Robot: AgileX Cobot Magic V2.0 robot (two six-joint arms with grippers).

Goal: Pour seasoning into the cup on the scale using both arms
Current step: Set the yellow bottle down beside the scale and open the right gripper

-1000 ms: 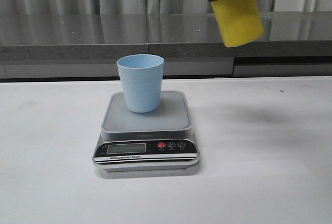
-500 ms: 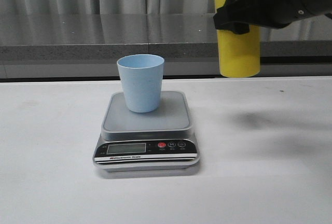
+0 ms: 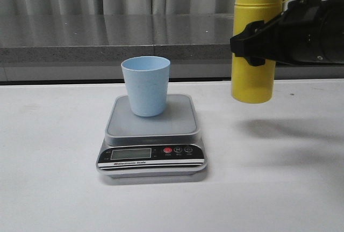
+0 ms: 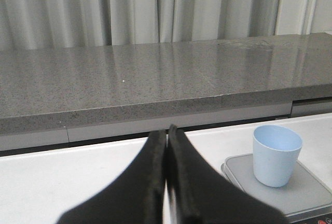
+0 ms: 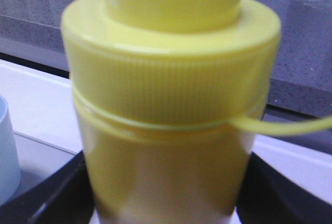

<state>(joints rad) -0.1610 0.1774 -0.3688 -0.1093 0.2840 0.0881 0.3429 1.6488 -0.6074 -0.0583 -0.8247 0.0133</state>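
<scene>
The pale blue cup (image 3: 145,85) stands upright on the grey scale (image 3: 151,135) at the table's middle; it also shows in the left wrist view as the cup (image 4: 276,154) on the scale (image 4: 290,190). To its right, my right gripper (image 3: 257,44) is shut on the yellow seasoning bottle (image 3: 255,44), held upright above the table with its nozzle up. The bottle (image 5: 171,105) fills the right wrist view, a black finger on each side. My left gripper (image 4: 166,133) is shut on nothing, left of the scale, and is outside the front view.
A grey stone ledge (image 3: 107,38) runs along the back of the white table (image 3: 54,189), with curtains behind it. The bottle's thin tether (image 5: 290,126) sticks out sideways from its collar.
The right arm has come down and turned the bottle from tilted to upright, so its nozzle now shows at the top. Cup and scale have not moved.
</scene>
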